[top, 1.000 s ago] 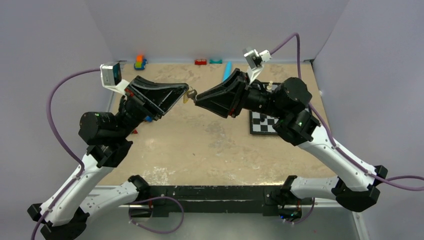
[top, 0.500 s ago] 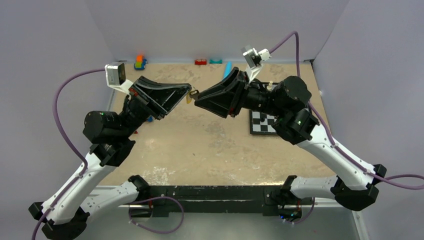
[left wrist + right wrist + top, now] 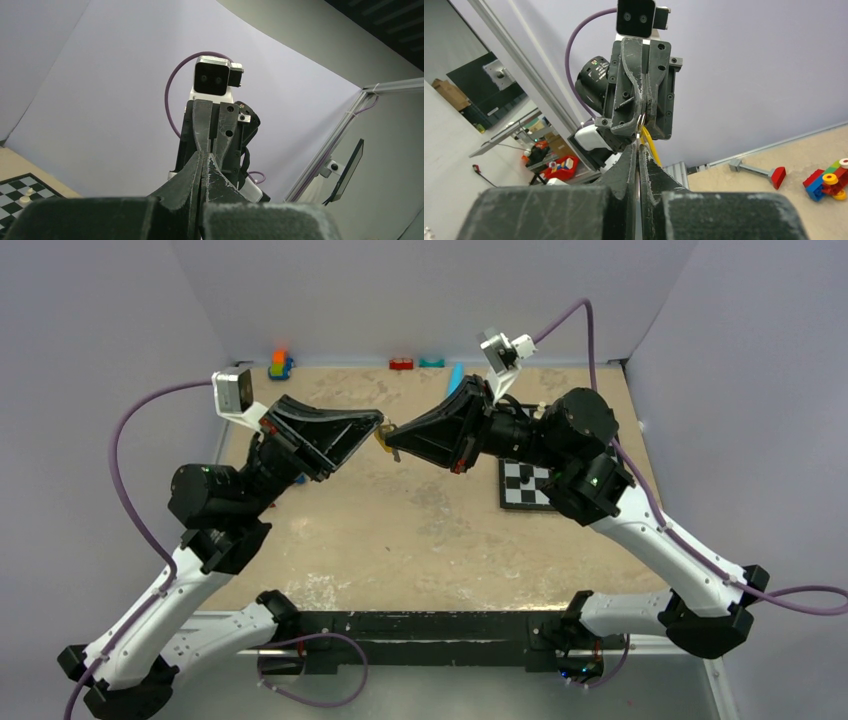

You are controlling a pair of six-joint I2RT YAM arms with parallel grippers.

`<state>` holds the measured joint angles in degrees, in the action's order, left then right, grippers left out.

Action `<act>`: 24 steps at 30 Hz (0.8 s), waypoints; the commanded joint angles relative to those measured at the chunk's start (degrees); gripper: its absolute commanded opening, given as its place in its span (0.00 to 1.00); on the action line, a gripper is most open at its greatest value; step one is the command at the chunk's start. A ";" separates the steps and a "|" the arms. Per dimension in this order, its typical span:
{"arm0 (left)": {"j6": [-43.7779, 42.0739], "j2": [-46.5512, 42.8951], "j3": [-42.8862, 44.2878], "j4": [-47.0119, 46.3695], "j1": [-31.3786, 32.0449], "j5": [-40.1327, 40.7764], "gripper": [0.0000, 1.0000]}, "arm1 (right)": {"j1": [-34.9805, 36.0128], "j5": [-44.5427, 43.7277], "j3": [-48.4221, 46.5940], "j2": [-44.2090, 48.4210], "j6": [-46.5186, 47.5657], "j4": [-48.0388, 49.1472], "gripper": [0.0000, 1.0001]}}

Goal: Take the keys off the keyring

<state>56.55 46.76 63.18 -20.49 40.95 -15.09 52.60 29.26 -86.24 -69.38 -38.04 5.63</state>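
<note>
Both arms are raised over the table and meet tip to tip. My left gripper [image 3: 378, 423] is shut, and the thin silver keyring [image 3: 640, 122] sits at its fingertips. My right gripper [image 3: 391, 447] is shut on a silver key on the same ring. The other key's yellow head [image 3: 383, 437] hangs slanted between the two tips. In the right wrist view the yellow key [image 3: 651, 147] shows as a yellow strip beside my right finger. Its blade is hidden. In the left wrist view my own fingers [image 3: 215, 185] hide the ring and keys.
A chessboard [image 3: 527, 486] with a small white piece lies under the right arm. Toy blocks [image 3: 280, 364], a red block [image 3: 401, 364], a teal block [image 3: 432, 362] and a light-blue cylinder [image 3: 455, 376] lie along the back wall.
The right gripper has closed beside the left tip. The yellow key, which hung straight under the left tip, now lies slanted between the two tips.
</note>
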 commanded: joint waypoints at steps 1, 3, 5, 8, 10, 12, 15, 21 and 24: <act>-0.21 -1.02 -0.64 -1.07 0.18 0.67 0.00 | 0.30 0.80 -1.89 0.70 0.75 2.13 0.00; -0.78 -1.29 -0.61 -0.11 0.21 0.49 0.00 | 0.29 1.21 -1.68 0.89 1.05 2.06 0.00; -1.46 -1.25 -0.05 1.34 0.23 -0.67 0.00 | 0.25 1.28 -1.73 1.20 1.40 1.41 0.00; -3.49 -1.50 1.57 5.49 0.21 -2.79 0.33 | 0.31 1.16 -2.61 1.52 2.85 -1.95 0.00; -5.87 -2.43 2.68 9.95 0.13 -3.83 0.64 | 0.31 1.50 -3.71 1.64 3.58 -5.11 0.00; -10.22 -3.67 4.92 18.54 0.10 -4.34 0.76 | 0.30 2.54 -4.77 1.70 4.48 -9.71 0.00; -19.02 -4.48 10.12 33.16 -0.02 -5.02 0.80 | 0.24 5.31 -6.66 1.41 6.14 -14.47 0.00; -32.06 -2.31 21.89 51.45 -0.41 -11.15 0.68 | 0.21 16.62 -10.25 -0.62 8.95 -23.10 0.00; -36.85 -0.66 27.09 56.36 -0.45 -17.50 0.69 | 0.21 18.69 -12.74 -1.49 12.49 -28.91 0.00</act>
<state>30.30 43.94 83.55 23.59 40.88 -23.92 52.62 41.10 -94.76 -69.87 -30.72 -14.87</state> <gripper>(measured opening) 0.687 0.012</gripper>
